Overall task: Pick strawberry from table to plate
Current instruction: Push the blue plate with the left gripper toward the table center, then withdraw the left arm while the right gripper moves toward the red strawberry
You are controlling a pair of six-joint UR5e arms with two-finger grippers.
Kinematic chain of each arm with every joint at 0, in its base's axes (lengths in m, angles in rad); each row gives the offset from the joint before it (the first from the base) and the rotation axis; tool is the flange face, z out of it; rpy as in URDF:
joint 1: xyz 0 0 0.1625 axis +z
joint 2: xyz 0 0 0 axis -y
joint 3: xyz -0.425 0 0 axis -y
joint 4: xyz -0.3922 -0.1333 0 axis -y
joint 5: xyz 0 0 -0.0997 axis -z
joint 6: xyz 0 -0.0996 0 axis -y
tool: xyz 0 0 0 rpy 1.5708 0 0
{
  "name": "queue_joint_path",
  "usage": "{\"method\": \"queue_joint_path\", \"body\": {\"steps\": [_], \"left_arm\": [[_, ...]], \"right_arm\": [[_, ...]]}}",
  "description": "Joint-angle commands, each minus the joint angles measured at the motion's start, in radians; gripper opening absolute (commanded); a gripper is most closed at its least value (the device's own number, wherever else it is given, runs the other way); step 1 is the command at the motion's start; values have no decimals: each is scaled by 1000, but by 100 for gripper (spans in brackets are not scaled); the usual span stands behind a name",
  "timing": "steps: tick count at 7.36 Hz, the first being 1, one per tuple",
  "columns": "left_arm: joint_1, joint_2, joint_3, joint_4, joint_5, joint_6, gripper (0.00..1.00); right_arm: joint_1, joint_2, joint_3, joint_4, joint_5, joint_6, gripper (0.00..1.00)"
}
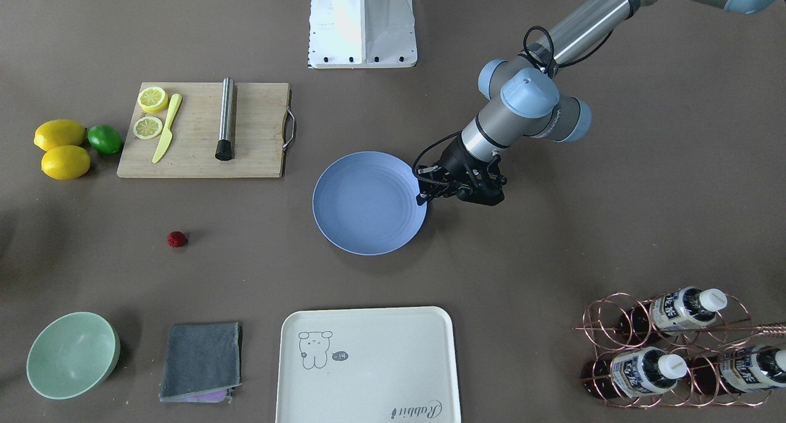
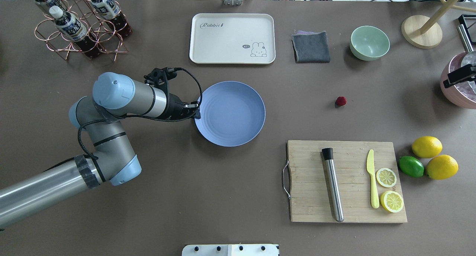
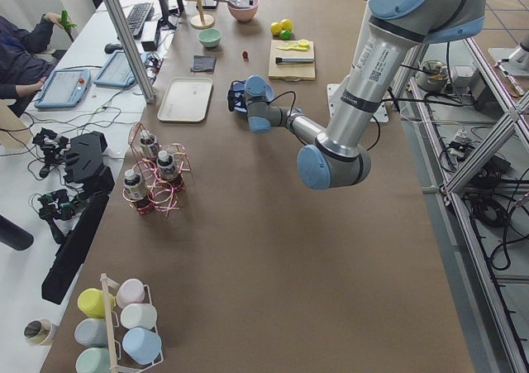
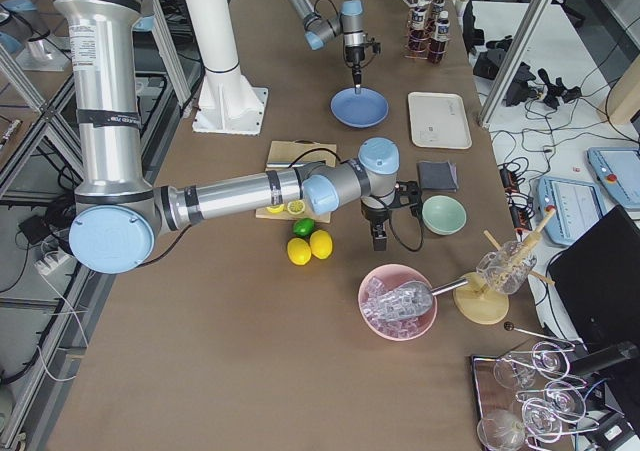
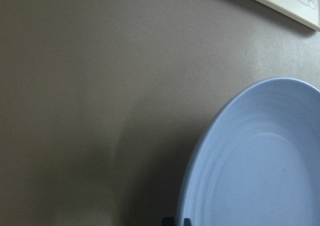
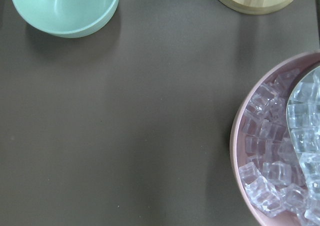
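The strawberry point(image 2: 340, 101), small and dark red, lies alone on the table point(image 2: 223, 181) between the mint bowl and the cutting board; it also shows in the front view as the strawberry point(image 1: 177, 239). The blue plate point(image 2: 238, 118) sits mid-table with nothing on it. My left gripper point(image 2: 197, 112) is at the plate's left rim, far from the berry. In the left wrist view its fingertips point(image 5: 170, 221) are close together and hold the plate's rim. My right gripper point(image 2: 460, 75) hangs over the pink ice bowl at the right edge; I cannot tell whether it is open or shut.
A wooden cutting board point(image 2: 308, 196) carries a metal rod, a yellow knife and two lemon slices. Two lemons and a lime point(image 2: 411, 166) lie beside it. Along the far side are a cream tray point(image 2: 208, 36), grey cloth point(image 2: 311, 47), mint bowl point(image 2: 369, 42), bottle rack point(image 2: 80, 23) and pink ice bowl point(image 6: 280, 151).
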Motion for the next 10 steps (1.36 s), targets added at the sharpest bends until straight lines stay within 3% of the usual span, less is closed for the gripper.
{"method": "queue_joint_path", "body": {"steps": [1,2,4,6,9,10], "left_arm": [[6,-5,8,4,19,0,0],[6,-5,7,-1,19,3,98],[-13,6,-36,2,16,8,98],[-81,97,-123,4,-28,14,98],[-215,239,-206,4,-129,173,98],[-284,272,-214,2,-189,225,98]], "right_arm": [[0,1,0,0,-2,0,100],[0,2,-1,0,-7,0,100],[-5,30,8,2,-8,-2,100],[-64,93,15,6,-28,6,100],[-188,229,11,8,-40,268,100],[-277,252,2,6,-115,349,100]]}}
